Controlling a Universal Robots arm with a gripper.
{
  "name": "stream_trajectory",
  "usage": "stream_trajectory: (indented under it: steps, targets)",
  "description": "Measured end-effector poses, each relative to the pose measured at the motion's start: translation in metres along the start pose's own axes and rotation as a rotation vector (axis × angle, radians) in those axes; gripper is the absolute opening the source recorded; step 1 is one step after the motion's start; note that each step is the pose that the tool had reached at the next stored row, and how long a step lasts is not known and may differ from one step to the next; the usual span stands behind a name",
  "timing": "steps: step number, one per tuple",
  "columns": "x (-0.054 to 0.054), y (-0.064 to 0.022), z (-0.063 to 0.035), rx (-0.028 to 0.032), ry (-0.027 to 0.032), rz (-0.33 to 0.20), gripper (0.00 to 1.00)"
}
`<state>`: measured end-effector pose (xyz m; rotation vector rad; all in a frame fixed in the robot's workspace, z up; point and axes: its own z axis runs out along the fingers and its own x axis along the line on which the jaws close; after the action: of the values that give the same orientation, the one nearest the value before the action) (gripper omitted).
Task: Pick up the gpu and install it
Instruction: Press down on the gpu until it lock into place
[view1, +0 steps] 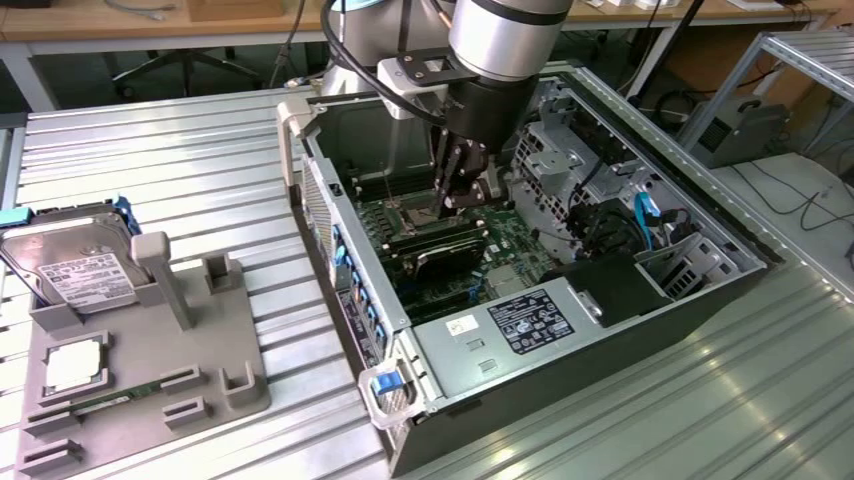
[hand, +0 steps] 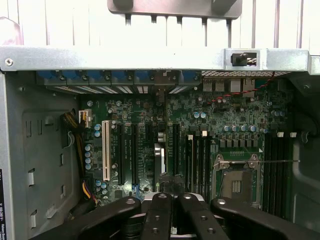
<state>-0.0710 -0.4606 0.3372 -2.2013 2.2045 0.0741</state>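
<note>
My gripper (view1: 458, 185) reaches down into the open computer case (view1: 441, 395), above the motherboard (view1: 514, 245). It is clear of the gpu (view1: 462, 200), a thin dark card that is on edge below the fingers. In the wrist view the gripper (hand: 172, 202) is at the picture's edge with its black fingers (hand: 159, 212) close together. The gpu (hand: 160, 152) shows edge-on as a narrow strip beyond them. It appears among the black expansion slots (hand: 134, 150) of the motherboard (hand: 220, 120), in line with the rear bracket openings (hand: 160, 80). Whether it touches a slot I cannot tell.
On the exterior view's left a grey fixture (view1: 220, 370) holds a silver hard drive (view1: 74, 270), a processor (view1: 74, 365) and a green memory stick (view1: 107, 400). Inside the case are the empty processor socket (hand: 235, 185), a drive cage (view1: 561, 165) and blue cables (view1: 650, 225).
</note>
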Motion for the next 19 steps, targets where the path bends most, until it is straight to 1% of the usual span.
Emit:
stream_trajectory:
  steps: [1, 12, 15, 19]
  targets:
    - [0.0, 0.0, 0.0, -0.0001, 0.0, 0.0, 0.11]
    - [0.0, 0.0, 0.0004, 0.0, 0.0, 0.0, 0.11]
    - [0.0, 0.0, 0.004, -0.0001, 0.0, 0.0, 0.11]
    - [0.001, -0.0002, 0.0119, 0.0, 0.0, 0.0, 0.11]
